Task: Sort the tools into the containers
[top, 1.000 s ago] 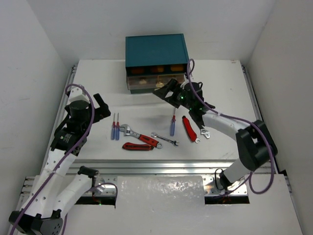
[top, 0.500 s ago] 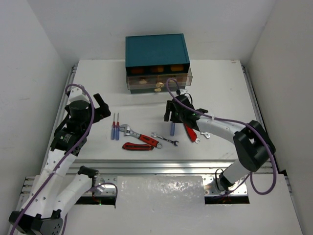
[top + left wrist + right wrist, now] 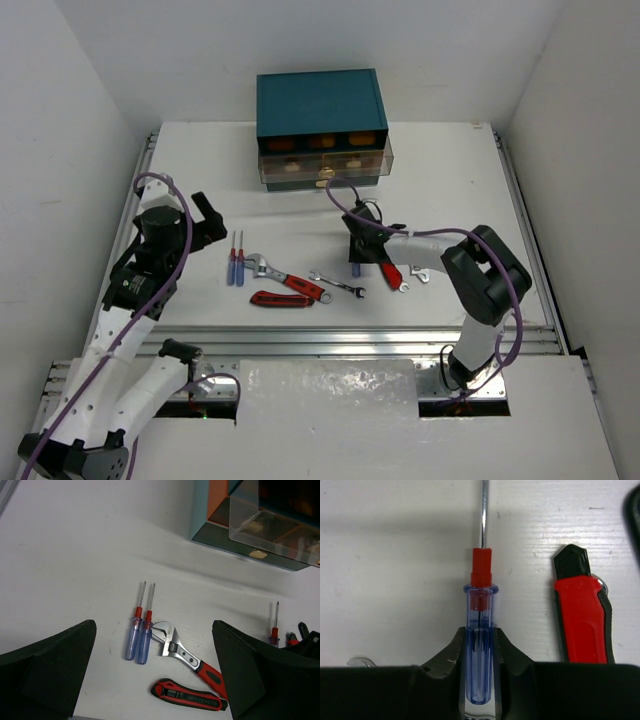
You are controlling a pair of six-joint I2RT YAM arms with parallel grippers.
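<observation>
My right gripper (image 3: 480, 652) is down at the table, shut on the blue handle of a screwdriver (image 3: 480, 625) that lies flat, shaft pointing away. From above, this gripper (image 3: 357, 250) hides most of that screwdriver. Two more blue screwdrivers (image 3: 137, 637) lie side by side next to a red-handled adjustable wrench (image 3: 187, 655). A small spanner (image 3: 337, 285) lies at the centre. My left gripper (image 3: 205, 222) hovers open at the left, above the table and holding nothing. The teal chest (image 3: 320, 105) stands at the back with drawers (image 3: 325, 170) pulled out.
A red-and-black utility knife (image 3: 187, 696) lies below the wrench. Another red-and-black tool (image 3: 582, 620) lies just right of the held screwdriver. A silver spanner (image 3: 418, 272) lies further right. White walls enclose the table on three sides.
My right arm has come down from in front of the drawers to the single blue screwdriver, and its jaws have closed on the handle. The left arm has not moved.
</observation>
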